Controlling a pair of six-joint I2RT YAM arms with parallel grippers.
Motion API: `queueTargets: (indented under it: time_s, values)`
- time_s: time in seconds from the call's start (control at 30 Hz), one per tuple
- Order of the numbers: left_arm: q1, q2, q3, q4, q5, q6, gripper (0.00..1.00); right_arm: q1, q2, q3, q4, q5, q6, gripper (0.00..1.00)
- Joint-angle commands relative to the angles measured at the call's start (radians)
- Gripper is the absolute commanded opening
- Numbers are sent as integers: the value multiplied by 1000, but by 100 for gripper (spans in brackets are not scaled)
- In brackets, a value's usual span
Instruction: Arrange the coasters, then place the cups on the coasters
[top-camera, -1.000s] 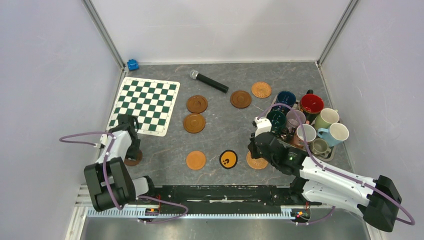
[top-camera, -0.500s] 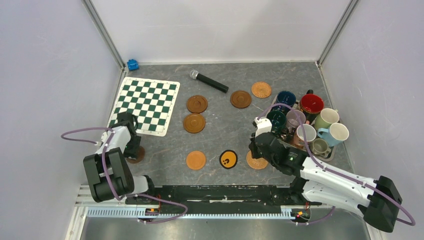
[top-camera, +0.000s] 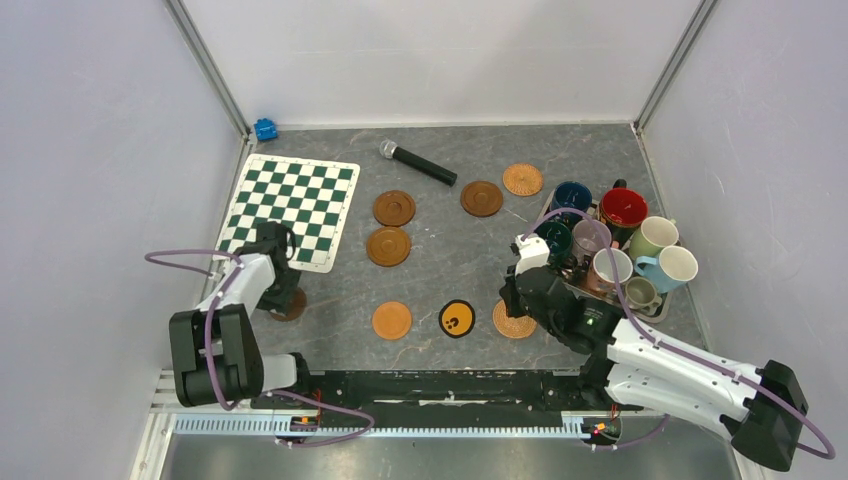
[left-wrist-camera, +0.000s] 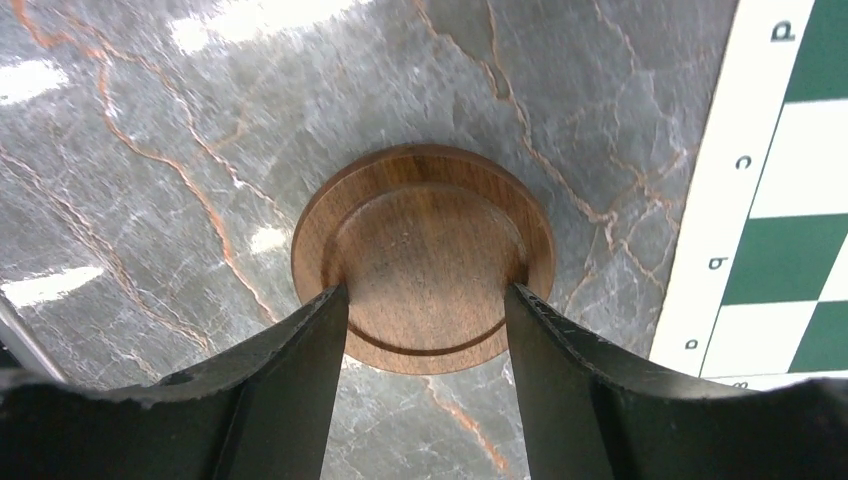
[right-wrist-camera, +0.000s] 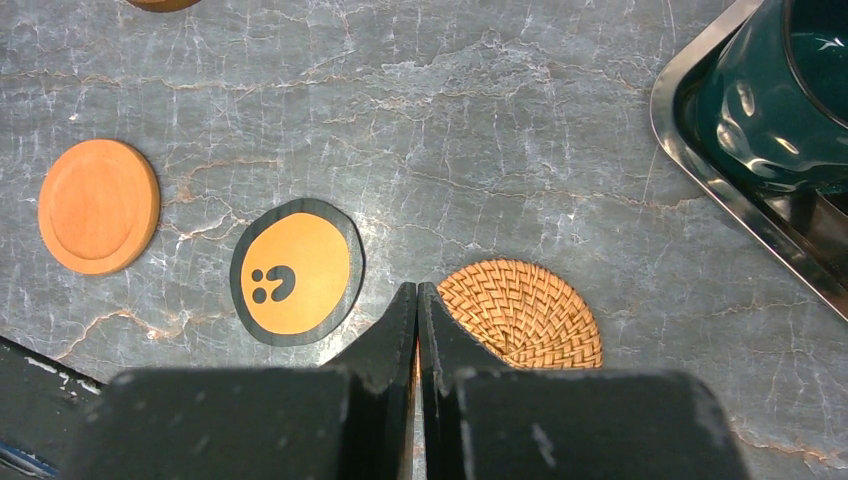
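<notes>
A brown wooden coaster (left-wrist-camera: 425, 240) lies on the marble just in front of the chequered mat. My left gripper (left-wrist-camera: 425, 293) stands open with both fingertips on the coaster's top, inside its rim; from above it is the small disc (top-camera: 292, 306) under the left gripper (top-camera: 283, 294). My right gripper (right-wrist-camera: 417, 288) is shut and empty, pointing between the black-and-yellow coaster (right-wrist-camera: 297, 271) and a woven coaster (right-wrist-camera: 522, 312). An orange coaster (top-camera: 392, 320) sits left of them. Several more coasters (top-camera: 388, 246) lie mid-table. Several cups (top-camera: 623, 208) crowd a metal tray (top-camera: 657, 312) at the right.
The green-and-white chequered mat (top-camera: 292, 208) covers the far left. A black microphone (top-camera: 417, 163) lies at the back, and a small blue object (top-camera: 265, 129) sits in the back left corner. Grey walls close in both sides. The dark green cup (right-wrist-camera: 790, 90) stands nearest my right gripper.
My left gripper has moved right and slightly away from the bases, and the brown coaster under it has slid along with it. The right arm shifted only slightly.
</notes>
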Motion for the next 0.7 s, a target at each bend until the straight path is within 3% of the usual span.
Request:
queueTargets:
  time_s: [0.0,0.67]
  values:
    - [-68,24,-66,-44,136,-53,66,-3,-18,0,3,22,-6,0]
    - [-227,-24,-104,-112,225,-155,66,-3,3,7,3,20,31,0]
